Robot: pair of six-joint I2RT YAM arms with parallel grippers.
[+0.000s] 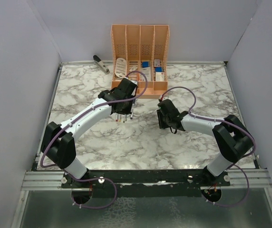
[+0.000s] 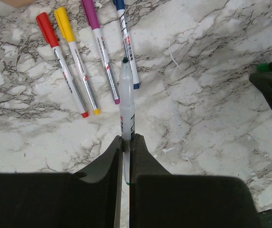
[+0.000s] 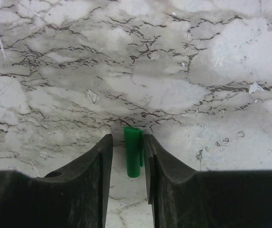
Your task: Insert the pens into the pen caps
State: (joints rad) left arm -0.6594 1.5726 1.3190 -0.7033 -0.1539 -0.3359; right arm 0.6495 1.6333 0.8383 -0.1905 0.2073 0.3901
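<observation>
The left gripper (image 2: pixel 128 138) is closed on an uncapped pen (image 2: pixel 126 95). Four capped pens (image 2: pixel 76 71) lie near it. The right gripper (image 3: pixel 128 137) is closing around the green cap (image 3: pixel 133 152); it does not grip it yet.

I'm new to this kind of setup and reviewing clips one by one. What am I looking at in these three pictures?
Two robot arms, each ending in a two-finger gripper, are bolted at the near edge of a marble table. The overhead picture shows both; the other two come from cameras on each wrist. The left gripper pinches an uncapped pen. Four capped pens, red, yellow, magenta and blue, lie beside it. The right gripper is closing around a green cap. An orange organiser and a stapler sit at the far edge.
</observation>
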